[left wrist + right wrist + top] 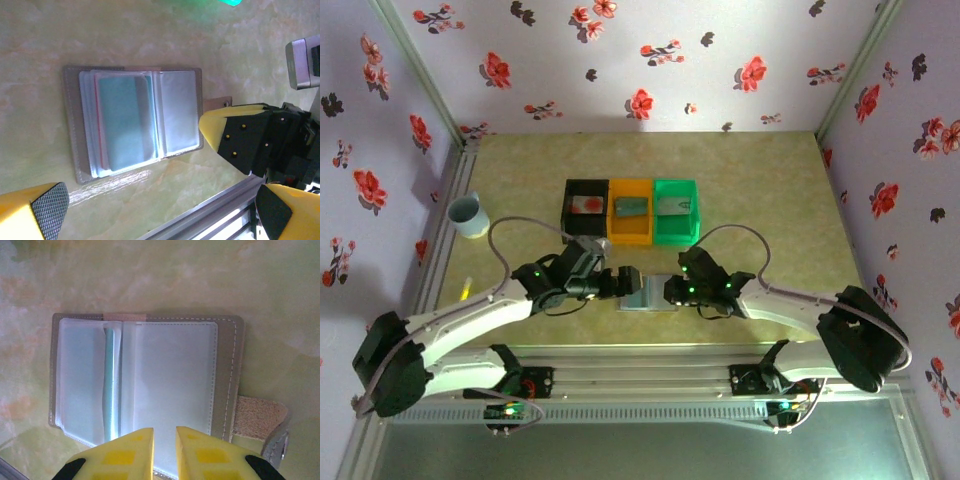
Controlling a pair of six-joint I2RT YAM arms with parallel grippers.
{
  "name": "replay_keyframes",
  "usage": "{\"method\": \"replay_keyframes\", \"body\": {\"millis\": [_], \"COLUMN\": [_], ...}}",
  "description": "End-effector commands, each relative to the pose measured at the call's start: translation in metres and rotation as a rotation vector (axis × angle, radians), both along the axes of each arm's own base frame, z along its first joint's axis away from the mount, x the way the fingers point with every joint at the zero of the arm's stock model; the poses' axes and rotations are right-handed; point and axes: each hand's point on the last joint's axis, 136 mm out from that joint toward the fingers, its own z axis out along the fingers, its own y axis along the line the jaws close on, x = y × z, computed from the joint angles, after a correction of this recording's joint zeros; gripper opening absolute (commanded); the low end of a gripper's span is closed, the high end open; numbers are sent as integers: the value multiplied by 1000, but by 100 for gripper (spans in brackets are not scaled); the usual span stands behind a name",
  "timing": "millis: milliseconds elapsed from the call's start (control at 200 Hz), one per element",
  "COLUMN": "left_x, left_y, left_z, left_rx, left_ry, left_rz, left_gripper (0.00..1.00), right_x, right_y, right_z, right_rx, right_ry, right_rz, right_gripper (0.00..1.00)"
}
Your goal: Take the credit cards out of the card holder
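Lying open, card holder shows the left wrist a teal card.

Readable text: none in any view.
card holder: nothing legible on its clear sleeves or stitched cover.
white card: a red mark, too small to read.
teal card: blurred behind its sleeve, so no lettering can be made out.

Pale lilac walls printed with red and dark flowers box in a yellow-green marbled tabletop on three sides.
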Motion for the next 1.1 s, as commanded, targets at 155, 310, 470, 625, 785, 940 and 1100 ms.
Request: {"method": "replay_keyframes", "body": {"millis": [155, 310, 470, 625, 785, 940, 1100], "left_x": [5, 5, 4, 4, 2, 0, 0], "left_y": [-20, -22, -28, -34, -36, -40, -41], "left_z": [-13, -21, -33, -41, -46, -51, -56], "left_rx": [-75, -70, -87, -96, -84, -85, -77], "left_ry": [43, 64, 99, 121, 131, 145, 153], "left_rz": [36, 43, 50, 43, 39, 29, 24], "left_gripper": [100, 100, 100, 100, 100, 100, 100], "right_x": [2, 2, 1, -1, 0, -1, -1], "right_y": [-4, -9, -7, -4, -4, -4, -3], "right_z": [-5, -9, -14, -19, -20, -26, -29], "right_rx": [6, -1, -2, -4, -10, -19, -20], "right_ry": [-20, -24, -13, 0, -3, 9, 15], "right_rz": [-48, -63, -62, -55, -55, -53, -50], "right_gripper": [16, 15, 15, 14, 14, 14, 14]}}
